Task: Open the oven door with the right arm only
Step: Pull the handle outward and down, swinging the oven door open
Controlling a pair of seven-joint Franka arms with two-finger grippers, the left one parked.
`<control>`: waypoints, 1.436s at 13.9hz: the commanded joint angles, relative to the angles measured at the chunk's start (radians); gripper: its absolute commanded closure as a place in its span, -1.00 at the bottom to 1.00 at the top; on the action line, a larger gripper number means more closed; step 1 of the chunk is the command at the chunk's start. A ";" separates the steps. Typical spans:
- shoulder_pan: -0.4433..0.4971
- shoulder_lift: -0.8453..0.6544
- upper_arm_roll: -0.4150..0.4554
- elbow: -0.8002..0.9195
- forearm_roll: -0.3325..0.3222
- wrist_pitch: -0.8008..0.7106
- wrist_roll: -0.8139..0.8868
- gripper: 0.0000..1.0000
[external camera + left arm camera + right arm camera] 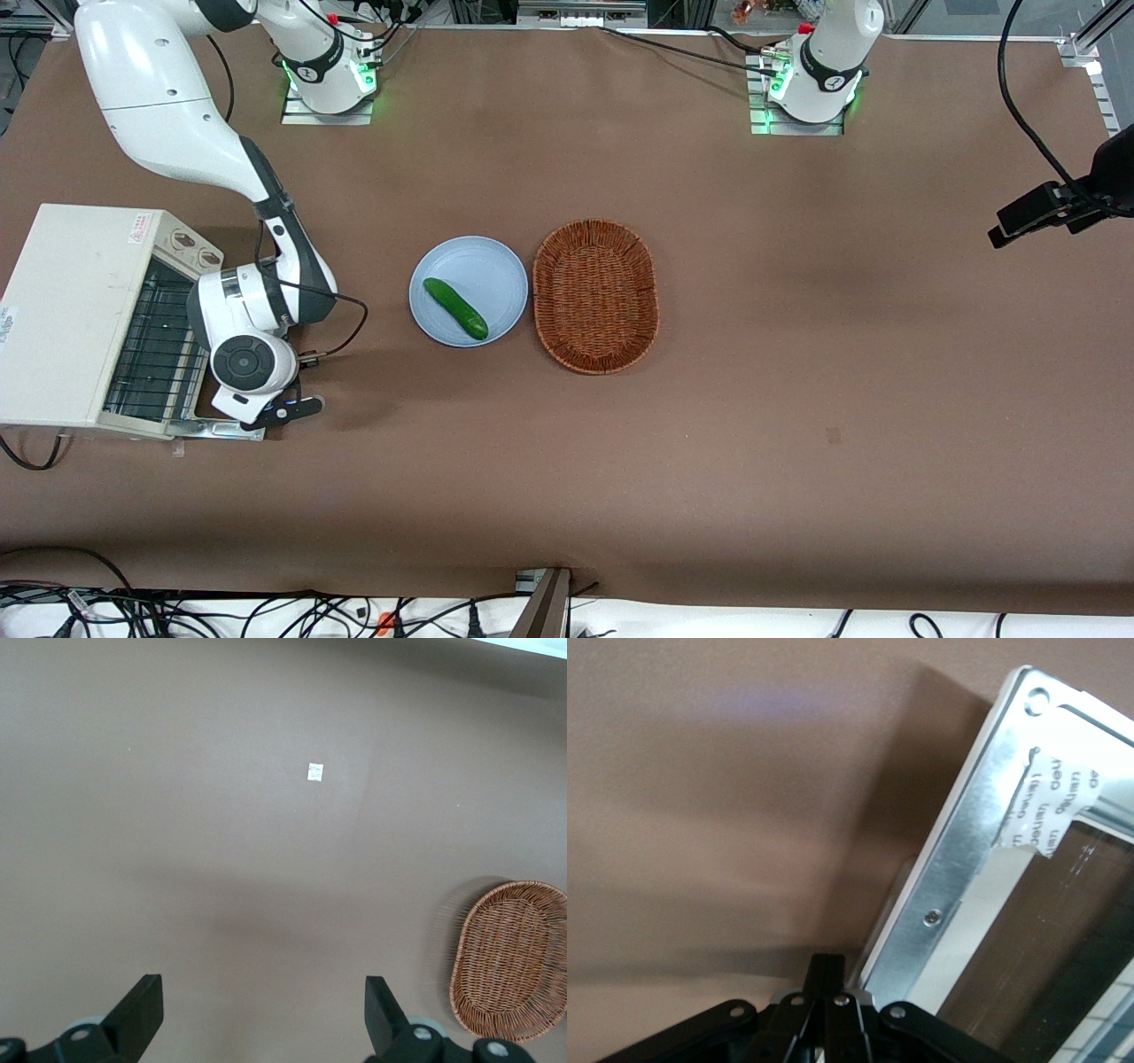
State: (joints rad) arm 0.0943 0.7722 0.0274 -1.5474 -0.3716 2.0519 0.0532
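1. Brown table [797, 399] surface; toaster oven [71, 310] sits at the working arm's end.
2. Oven door [213, 429] is folded down flat in front of the oven, shiny metal-framed inner side [983, 850] facing up, wire rack [155, 346] exposed.
3. Right arm [257, 310] bends down over the open door; gripper [297, 409] sits low at the door's outer edge, the corner just beside it. It is clenched.
4. Farther from the gripper toward the parked arm: blue plate [505, 266] with cucumber [454, 308], then wicker basket [595, 297].

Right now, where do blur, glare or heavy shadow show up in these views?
Right wrist view: the oven door frame glints, casts dark shadow, tabletop smeared. Left wrist view: the basket casts a soft shadow. Front view: soft shadow under the right arm, whose gripper sits at the door's edge.
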 commanded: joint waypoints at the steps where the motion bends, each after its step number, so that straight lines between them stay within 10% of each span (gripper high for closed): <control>1: -0.057 -0.002 -0.063 0.007 0.006 -0.042 -0.030 1.00; 20: 0.056 -0.008 -0.053 0.033 0.266 -0.131 0.111 1.00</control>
State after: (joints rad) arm 0.1189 0.7723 -0.0125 -1.5293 -0.1356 1.9750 0.1480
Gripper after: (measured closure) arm 0.991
